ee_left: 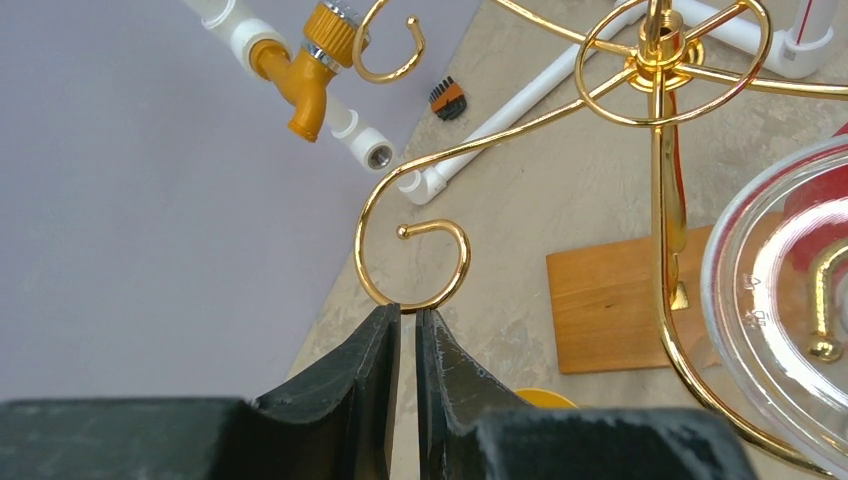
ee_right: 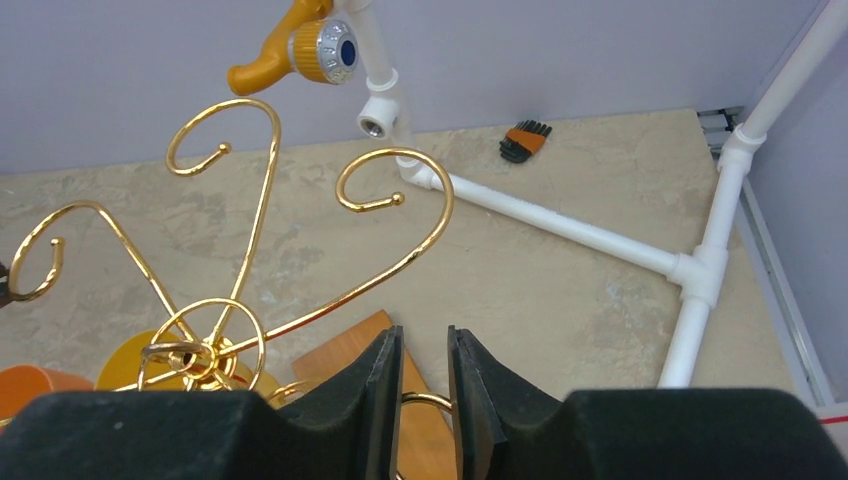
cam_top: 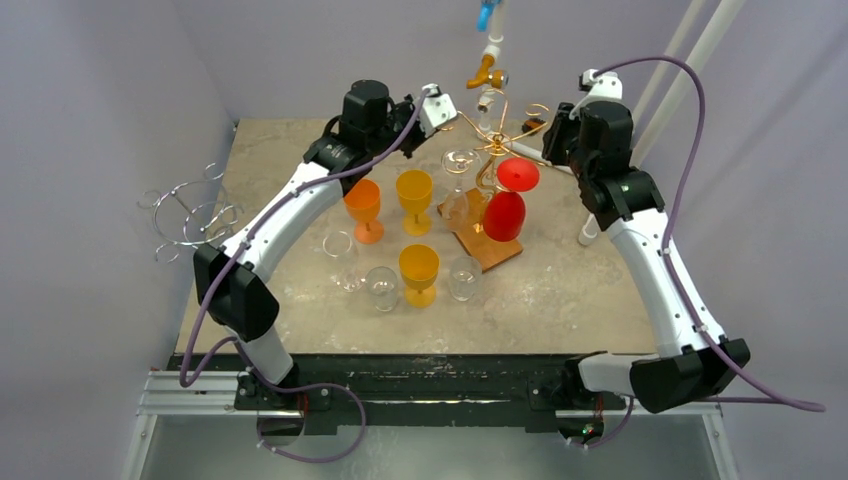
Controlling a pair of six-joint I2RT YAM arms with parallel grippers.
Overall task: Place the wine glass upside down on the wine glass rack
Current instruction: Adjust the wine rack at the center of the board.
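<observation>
The gold wire wine glass rack (cam_top: 492,150) stands on a wooden base (cam_top: 487,245) at the back middle. A red wine glass (cam_top: 506,205) and a clear wine glass (cam_top: 460,165) hang upside down on it; the clear glass's foot shows in the left wrist view (ee_left: 775,300). My left gripper (cam_top: 442,112) is shut and empty, its tips (ee_left: 408,312) at a curled hook (ee_left: 415,265) of the rack. My right gripper (cam_top: 548,135) is open by a narrow gap and empty (ee_right: 424,340), above a rack arm (ee_right: 425,402).
Orange (cam_top: 364,205), yellow (cam_top: 414,195) (cam_top: 419,270) and clear glasses (cam_top: 340,250) (cam_top: 382,287) (cam_top: 463,277) stand upright on the table. A silver rack (cam_top: 190,215) sits off the left edge. A yellow tap (cam_top: 487,70) and white pipes (ee_right: 560,225) are at the back.
</observation>
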